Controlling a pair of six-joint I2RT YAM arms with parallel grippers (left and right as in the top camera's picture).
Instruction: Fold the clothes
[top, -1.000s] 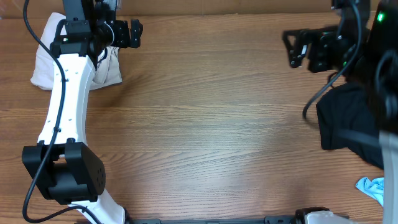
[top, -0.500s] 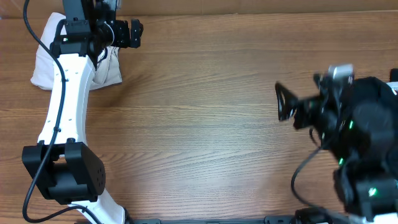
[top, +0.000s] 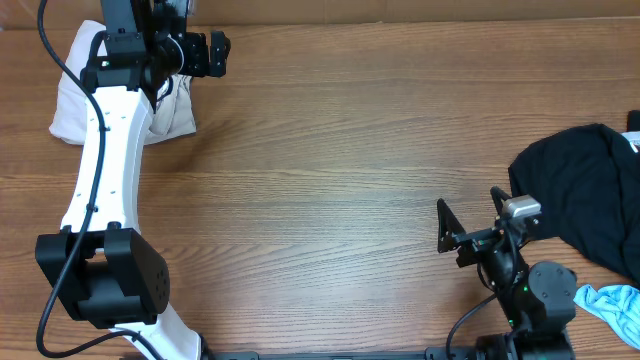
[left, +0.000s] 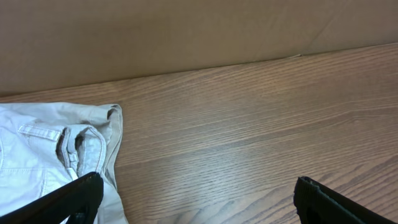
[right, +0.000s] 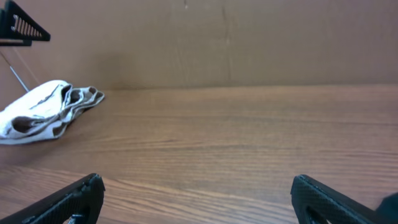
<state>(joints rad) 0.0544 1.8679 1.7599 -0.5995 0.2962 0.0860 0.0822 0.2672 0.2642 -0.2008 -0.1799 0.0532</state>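
The beige khaki shorts (top: 70, 105) lie bunched at the table's far left corner, partly under my left arm. In the left wrist view the shorts (left: 43, 155) show a belt loop and waistband at the left edge. My left gripper (top: 221, 54) is open and empty just right of the shorts, above bare wood (left: 199, 205). My right gripper (top: 441, 228) is open and empty near the front right, far from the shorts. In the right wrist view (right: 199, 199) the shorts (right: 46, 112) lie far off at the left.
A black garment (top: 585, 190) lies spread at the right edge. A small light blue cloth (top: 612, 302) lies at the front right corner. A brown cardboard wall (left: 186, 31) runs along the table's far edge.
My right arm has swung from the back right down to the front right, uncovering the black garment. My left arm and the shorts have not moved.
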